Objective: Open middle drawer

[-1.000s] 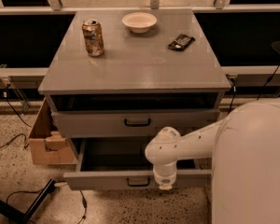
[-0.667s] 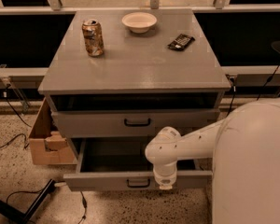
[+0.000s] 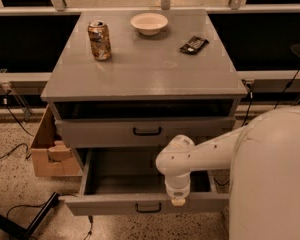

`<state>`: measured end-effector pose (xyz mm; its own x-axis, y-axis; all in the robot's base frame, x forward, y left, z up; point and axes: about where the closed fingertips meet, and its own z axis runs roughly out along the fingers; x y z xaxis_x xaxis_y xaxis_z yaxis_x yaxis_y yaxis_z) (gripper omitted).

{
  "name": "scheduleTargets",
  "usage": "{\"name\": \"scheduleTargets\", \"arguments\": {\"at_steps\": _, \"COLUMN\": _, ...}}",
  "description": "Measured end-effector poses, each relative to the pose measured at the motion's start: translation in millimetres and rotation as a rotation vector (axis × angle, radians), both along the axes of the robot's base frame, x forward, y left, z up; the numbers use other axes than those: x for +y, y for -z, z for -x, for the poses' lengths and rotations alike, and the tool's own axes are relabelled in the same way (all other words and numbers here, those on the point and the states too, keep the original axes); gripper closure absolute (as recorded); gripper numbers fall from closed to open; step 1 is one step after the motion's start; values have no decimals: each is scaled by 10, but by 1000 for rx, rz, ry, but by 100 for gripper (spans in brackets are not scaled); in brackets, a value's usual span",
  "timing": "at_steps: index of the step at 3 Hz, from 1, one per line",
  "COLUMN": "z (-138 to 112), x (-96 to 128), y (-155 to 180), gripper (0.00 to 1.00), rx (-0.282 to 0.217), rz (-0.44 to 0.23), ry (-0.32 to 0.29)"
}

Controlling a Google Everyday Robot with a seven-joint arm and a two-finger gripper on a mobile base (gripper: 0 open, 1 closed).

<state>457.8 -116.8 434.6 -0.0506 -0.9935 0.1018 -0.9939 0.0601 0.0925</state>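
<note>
Finding: the drawer has come a little further out over the last second. The middle drawer [image 3: 105,204] stands pulled well out toward the near side, grey interior exposed, with its bar handle [image 3: 149,207] at front centre. The pincer [image 3: 178,200] remains pointing down at the drawer's front rim, just right of the handle; whether it is wide or narrow cannot be told. Judgement: the opening looks complete or nearly so. The soda can [image 3: 99,40] and bowl [image 3: 149,23] stand undisturbed on the tabletop [image 3: 150,71].

Dim warm overhead light; sheen on cabinet top [image 3: 155,69]; black shadow beneath it; gripper [image 3: 178,201], below at middle drawer [image 3: 105,204] front, pale-lit.
</note>
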Motion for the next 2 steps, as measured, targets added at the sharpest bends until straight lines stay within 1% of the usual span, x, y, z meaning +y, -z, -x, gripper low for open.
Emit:
{"name": "scheduleTargets", "arguments": {"at_steps": 1, "z": 0, "x": 0, "y": -2, "gripper": 100, "rx": 0, "rz": 0, "ry": 0}}
{"name": "scheduleTargets", "arguments": {"at_steps": 2, "z": 0, "x": 0, "y": -4, "gripper": 82, "rx": 0, "rz": 0, "ry": 0}}
